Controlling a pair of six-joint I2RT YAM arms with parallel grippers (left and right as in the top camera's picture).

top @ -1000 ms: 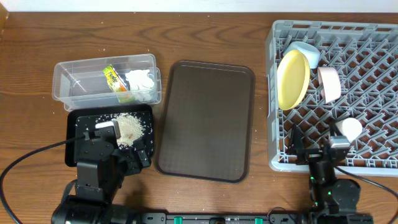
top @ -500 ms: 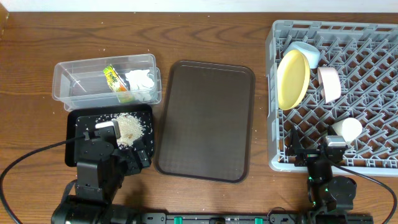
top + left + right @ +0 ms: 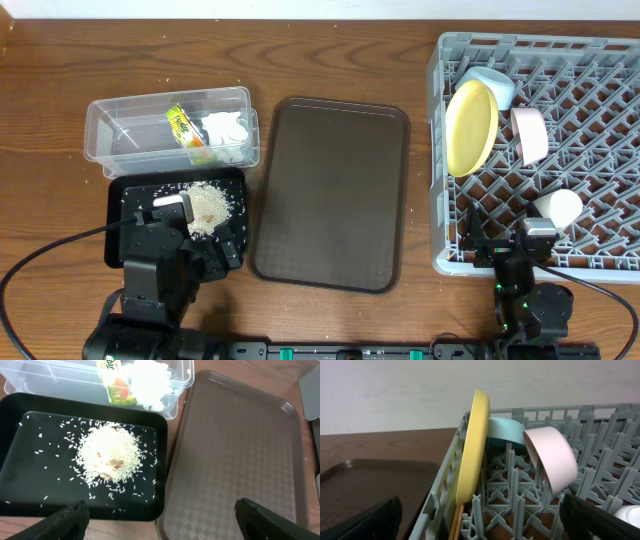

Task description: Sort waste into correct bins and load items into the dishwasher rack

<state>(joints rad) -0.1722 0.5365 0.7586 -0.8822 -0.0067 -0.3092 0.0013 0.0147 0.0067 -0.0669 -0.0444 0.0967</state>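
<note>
Task looks finished: left gripper (image 3: 162,512) and right gripper (image 3: 477,510), both spread open and empty, should park bottom-frame, clear of the rack (image 3: 560,42).

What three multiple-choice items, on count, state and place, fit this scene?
1. How many bowls lean in the large grey plastic rack? A one; B two; C five.
2. How does the round yellow plate stand? A on edge; B flat; C upside down.
3. Where does the whitish rice pile lie? A in the rack; B on the plate; C in the shallow black tray.
Key: B, one light blue bowl and one pale pink bowl; A, it stands nearly upright among the pegs; C, grains are heaped on black.
</note>
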